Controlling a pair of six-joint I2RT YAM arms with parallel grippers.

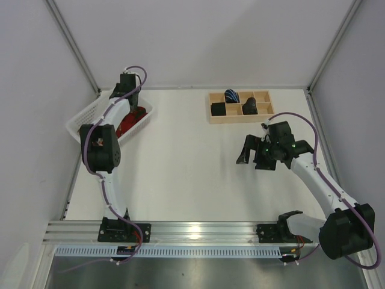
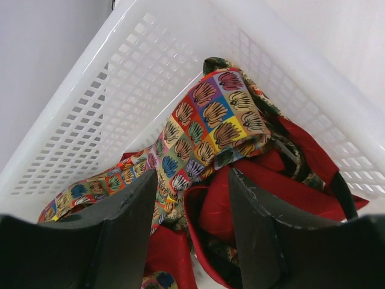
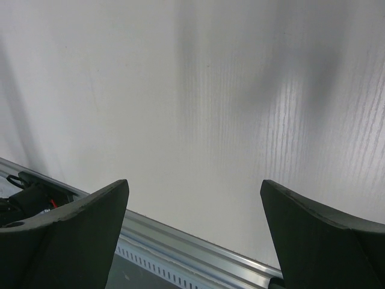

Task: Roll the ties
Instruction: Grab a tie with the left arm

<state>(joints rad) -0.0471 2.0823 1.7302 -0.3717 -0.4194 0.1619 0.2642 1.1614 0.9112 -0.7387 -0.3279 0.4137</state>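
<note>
White matte tabletop [image 1: 192,174], pale walls on three sides. At its far left the left gripper [image 2: 192,180] reaches into a white perforated plastic basket [image 2: 108,96]. Its dark fingers stand apart, with a fold of red tie [image 2: 210,205] lying loose between them. Above that fold drapes a smooth patterned tie [image 2: 210,120] in small yellow, red and blue squares, crumpled over more red cloth. The right gripper [image 3: 194,186] hangs spread wide over bare table. At the far edge, a wooden compartment tray [image 1: 240,120] holds rolled ties, one a blue-striped roll [image 1: 231,95], another a black roll [image 1: 249,107].
</note>
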